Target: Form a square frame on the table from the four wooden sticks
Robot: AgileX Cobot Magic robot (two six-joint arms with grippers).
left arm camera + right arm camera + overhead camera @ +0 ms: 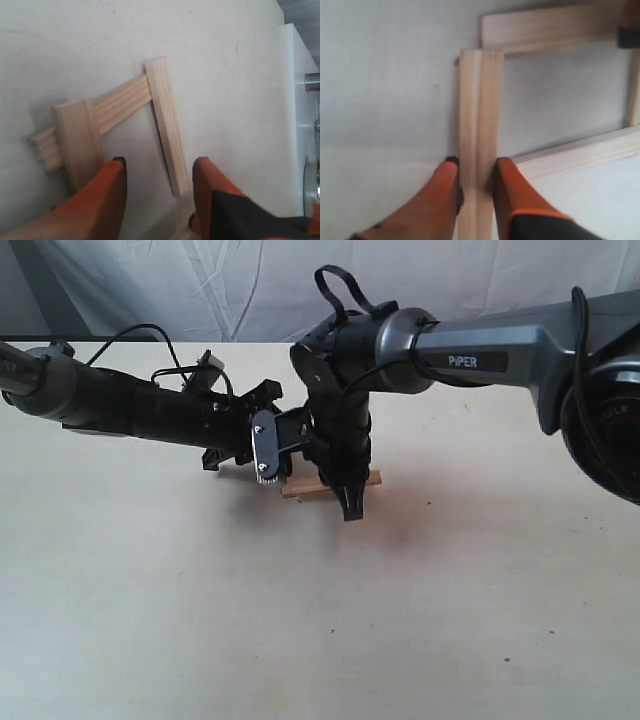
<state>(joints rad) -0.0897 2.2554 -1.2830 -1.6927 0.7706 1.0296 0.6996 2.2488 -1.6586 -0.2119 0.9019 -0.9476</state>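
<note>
The counter is broad and pale, and both arms meet over its middle, toward the far side. My right end effector is pinched narrow on one stick that lies flat on the counter. My left end effector stands wide, straddling another stick without touching it. The four wooden sticks lie beneath them, already outlining a rough square frame with overhanging ends. I judge the job nearly done. What is left is nudging the gripped side square, closing the corners and letting go.
</note>
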